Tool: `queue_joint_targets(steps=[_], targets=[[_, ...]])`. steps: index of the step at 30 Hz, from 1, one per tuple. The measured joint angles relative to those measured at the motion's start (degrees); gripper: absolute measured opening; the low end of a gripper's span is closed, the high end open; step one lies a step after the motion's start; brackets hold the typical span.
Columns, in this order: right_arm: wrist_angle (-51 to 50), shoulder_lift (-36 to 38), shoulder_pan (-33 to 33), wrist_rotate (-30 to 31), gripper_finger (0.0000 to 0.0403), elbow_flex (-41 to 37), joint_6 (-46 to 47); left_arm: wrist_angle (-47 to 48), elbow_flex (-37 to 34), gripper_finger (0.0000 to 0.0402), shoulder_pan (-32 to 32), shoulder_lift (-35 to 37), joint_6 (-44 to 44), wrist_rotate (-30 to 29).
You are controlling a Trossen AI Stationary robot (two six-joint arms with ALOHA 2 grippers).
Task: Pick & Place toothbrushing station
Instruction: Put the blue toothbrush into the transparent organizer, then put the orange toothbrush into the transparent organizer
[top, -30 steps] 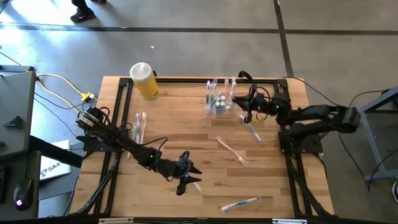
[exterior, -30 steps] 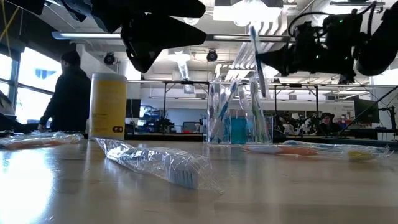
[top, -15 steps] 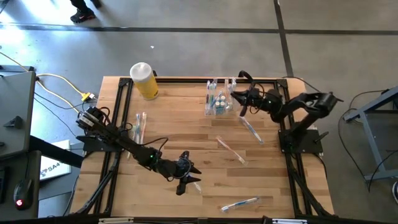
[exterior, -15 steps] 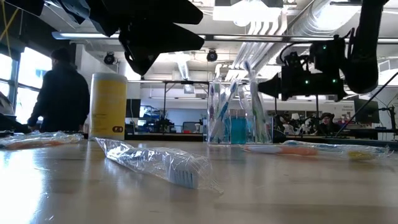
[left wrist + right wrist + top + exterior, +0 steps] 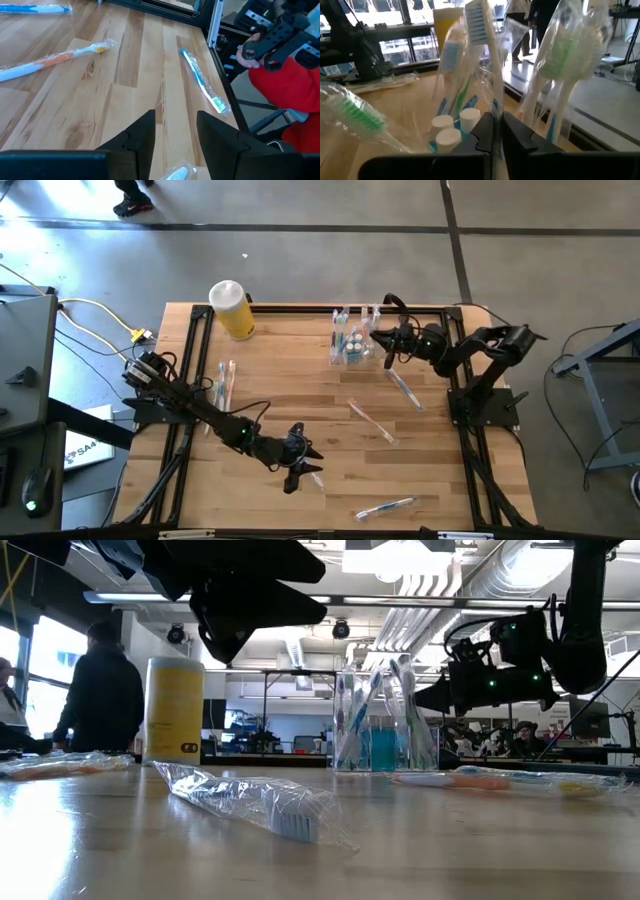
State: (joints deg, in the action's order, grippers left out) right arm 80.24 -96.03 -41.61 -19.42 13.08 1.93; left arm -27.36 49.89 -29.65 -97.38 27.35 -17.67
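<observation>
We are holding the right claw (image 5: 377,338) just beside the cup (image 5: 350,348), pinching a wrapped toothbrush (image 5: 481,37) over it. We judge it light, slippery; grip mid-handle. Left claw (image 5: 303,463), half spread, is hovering well apart.

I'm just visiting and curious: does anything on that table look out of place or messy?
Yes. Some wrapped toothbrushes stand in the clear cup, but others lie scattered flat on the table: a pink one mid-table, a blue one near the front edge, a pair on the left. Nothing looks spilled or broken.
</observation>
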Motion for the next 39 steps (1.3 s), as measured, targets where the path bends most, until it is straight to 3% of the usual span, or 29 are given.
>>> queue_joint_targets(steps=[13, 21, 39], targets=[[-7.59, 0.04, 0.37, 7.12, 0.0021, 0.00, -0.04, 0.67, 0.00, 0.0140, 0.00, 0.00, 0.00, -0.09], [-8.43, 1.90, 0.40, 4.52, 0.0073, -0.07, -0.17, 0.96, 0.00, 0.0140, -0.02, 0.00, 0.00, -0.07], [-14.44, 8.45, 0.60, 6.82, 0.0217, -0.07, -0.08, 1.40, 0.00, 0.0140, -0.02, 0.00, 0.14, -0.02]])
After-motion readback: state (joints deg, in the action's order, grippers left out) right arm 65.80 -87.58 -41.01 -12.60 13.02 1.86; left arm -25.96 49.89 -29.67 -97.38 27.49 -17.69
